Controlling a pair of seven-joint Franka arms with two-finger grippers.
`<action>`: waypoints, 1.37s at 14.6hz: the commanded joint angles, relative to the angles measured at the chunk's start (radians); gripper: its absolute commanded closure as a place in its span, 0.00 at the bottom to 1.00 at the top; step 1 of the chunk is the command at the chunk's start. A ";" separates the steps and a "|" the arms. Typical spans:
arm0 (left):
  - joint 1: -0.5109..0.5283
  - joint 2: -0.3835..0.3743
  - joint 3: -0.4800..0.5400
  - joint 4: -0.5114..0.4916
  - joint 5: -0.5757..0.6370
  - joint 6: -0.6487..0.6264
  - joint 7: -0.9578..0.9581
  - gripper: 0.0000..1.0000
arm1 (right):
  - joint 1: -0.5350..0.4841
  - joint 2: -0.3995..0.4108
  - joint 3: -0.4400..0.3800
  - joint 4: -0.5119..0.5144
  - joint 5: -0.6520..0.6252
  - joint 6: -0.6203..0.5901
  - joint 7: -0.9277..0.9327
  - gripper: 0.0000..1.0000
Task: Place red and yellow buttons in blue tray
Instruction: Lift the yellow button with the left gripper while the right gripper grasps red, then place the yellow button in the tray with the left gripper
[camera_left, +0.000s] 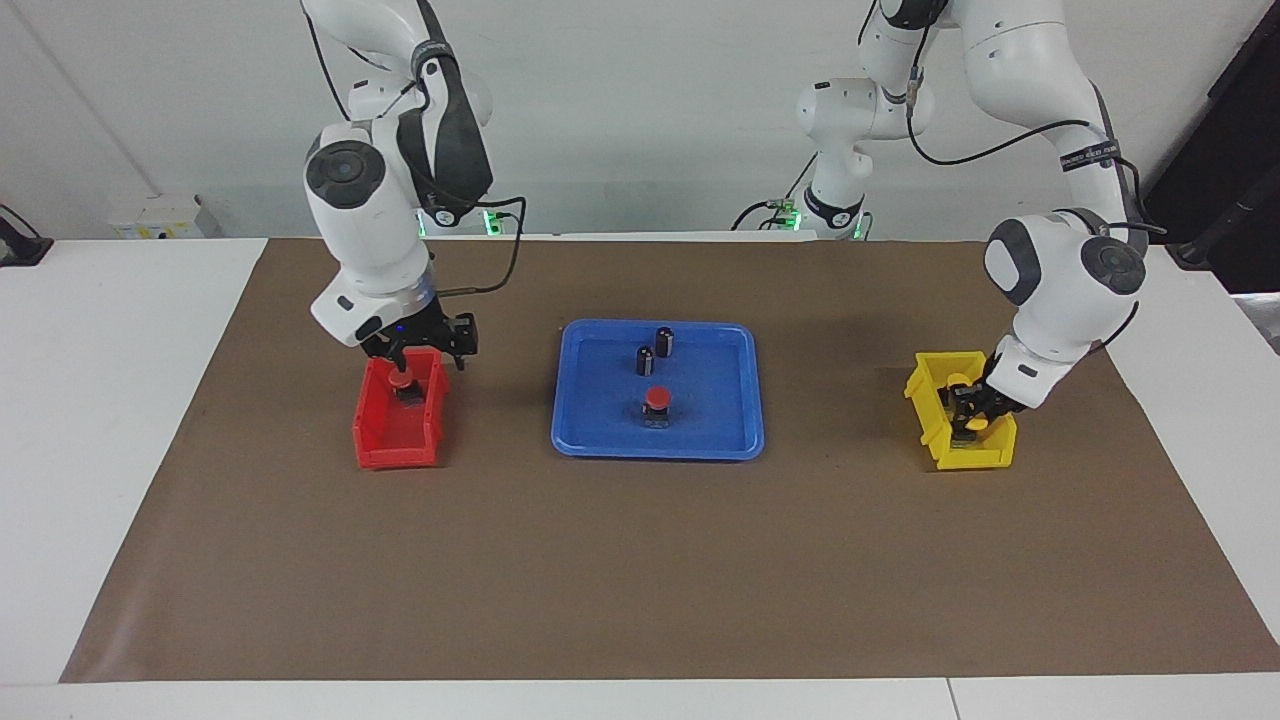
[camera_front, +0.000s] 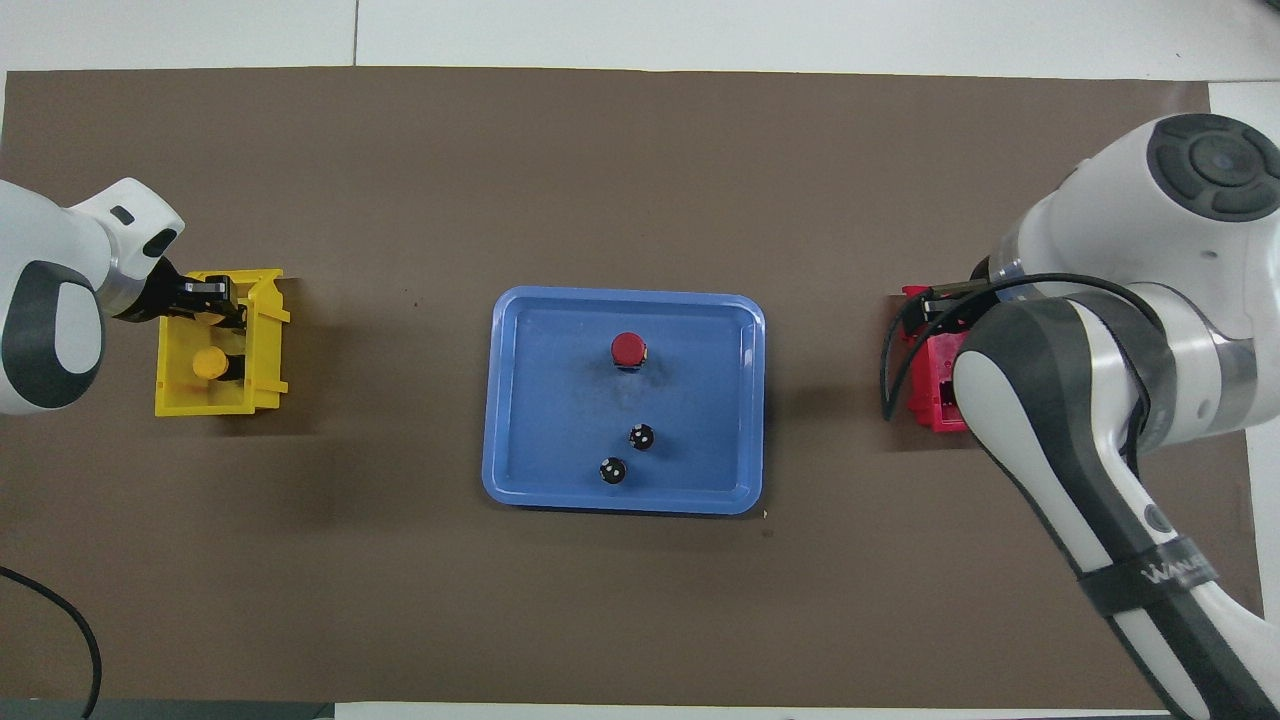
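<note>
The blue tray (camera_left: 720, 430) (camera_front: 540, 440) lies mid-table with one red button (camera_left: 657, 398) (camera_front: 627, 348) standing in it. A second red button (camera_left: 400, 378) sits in the red bin (camera_left: 400, 440). My right gripper (camera_left: 420, 358) hangs open just above that bin and button; in the overhead view my arm hides it. My left gripper (camera_left: 968, 412) (camera_front: 205, 300) reaches down into the yellow bin (camera_left: 975, 455) (camera_front: 200, 400), shut on a yellow button (camera_left: 976, 425). Another yellow button (camera_front: 208, 362) stands in the same bin, nearer to the robots.
Two black-and-silver cylinders (camera_left: 664, 340) (camera_front: 641, 436) stand in the tray, nearer to the robots than the red button. A brown mat (camera_left: 640, 560) covers the table. The red bin is toward the right arm's end, the yellow bin toward the left arm's end.
</note>
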 joint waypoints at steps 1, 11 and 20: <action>0.003 -0.012 -0.002 0.061 -0.011 -0.071 0.002 0.98 | -0.067 -0.082 0.016 -0.200 0.027 0.173 -0.116 0.20; -0.296 -0.012 -0.008 0.331 -0.002 -0.366 -0.344 0.98 | -0.122 -0.145 0.014 -0.433 0.029 0.420 -0.213 0.33; -0.612 0.034 -0.015 0.140 -0.027 -0.062 -0.693 0.98 | -0.119 -0.138 0.016 -0.467 0.030 0.450 -0.215 0.53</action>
